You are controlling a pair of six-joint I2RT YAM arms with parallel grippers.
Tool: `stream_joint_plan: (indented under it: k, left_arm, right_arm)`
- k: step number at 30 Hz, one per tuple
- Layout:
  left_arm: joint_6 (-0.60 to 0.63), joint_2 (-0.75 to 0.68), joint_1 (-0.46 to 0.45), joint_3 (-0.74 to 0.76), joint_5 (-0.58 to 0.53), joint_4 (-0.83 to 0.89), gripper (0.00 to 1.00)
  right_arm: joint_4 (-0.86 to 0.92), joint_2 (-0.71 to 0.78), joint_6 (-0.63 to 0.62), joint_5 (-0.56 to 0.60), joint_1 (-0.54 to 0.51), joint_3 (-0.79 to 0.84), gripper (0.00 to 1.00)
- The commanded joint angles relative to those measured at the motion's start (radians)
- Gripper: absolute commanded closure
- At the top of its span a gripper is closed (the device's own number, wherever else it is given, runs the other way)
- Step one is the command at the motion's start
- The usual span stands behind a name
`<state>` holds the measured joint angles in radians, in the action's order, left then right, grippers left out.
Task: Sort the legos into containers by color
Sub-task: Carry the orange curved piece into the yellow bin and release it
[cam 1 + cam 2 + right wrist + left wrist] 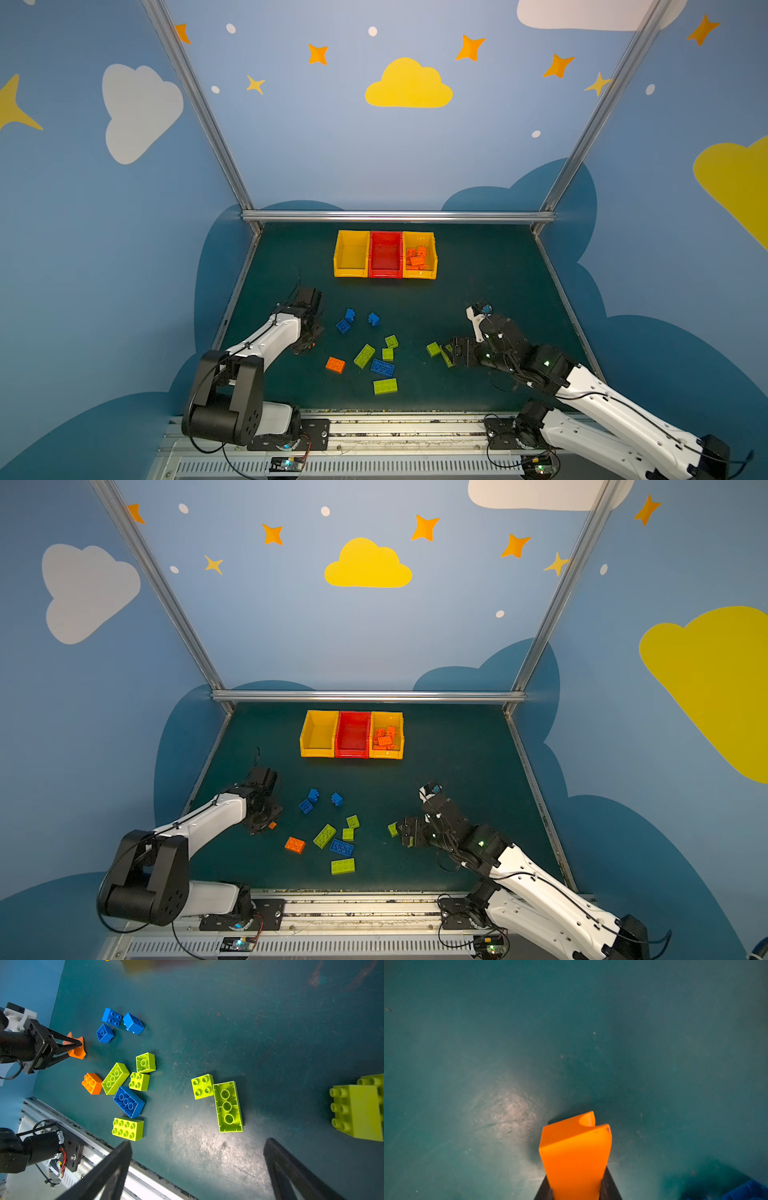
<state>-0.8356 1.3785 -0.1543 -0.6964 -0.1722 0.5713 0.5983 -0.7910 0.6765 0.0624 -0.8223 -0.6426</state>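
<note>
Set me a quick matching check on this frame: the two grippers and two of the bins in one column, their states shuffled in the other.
1. left gripper
2. right gripper
3. red bin
4. yellow bin right of the red one

A. holds orange bricks
B. open, gripping nothing
C. empty
D. shut on an orange brick

Pairs: 1-D, 2-B, 3-C, 4-A

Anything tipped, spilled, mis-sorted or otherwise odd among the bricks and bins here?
Nothing spilled or mis-sorted: one yellow bin holds only orange bricks. Several loose ones lie studs-down, hollow side up, such as a long lime brick and a long blue brick. The left gripper pinches one orange brick.
</note>
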Motion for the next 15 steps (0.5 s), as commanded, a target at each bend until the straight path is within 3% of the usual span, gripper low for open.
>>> stream_joint_plan:
  k: [1,8,15]
  left_arm:
    - [0.038,-0.006,-0.034,-0.063,-0.013,0.063,0.91]
    - [0.069,0.046,-0.19,-0.282,-0.073,0.153,0.9]
    - [0.132,0.249,-0.357,-0.639,-0.076,0.175,0.89]
  right_arm:
    - [0.019,0.016,0.006,0.008,0.004,0.0,0.03]
    - [0.026,0.043,0.01,0.007,0.003,0.002,0.03]
    - [0.061,0.092,0.027,0.023,0.004,0.006,0.03]
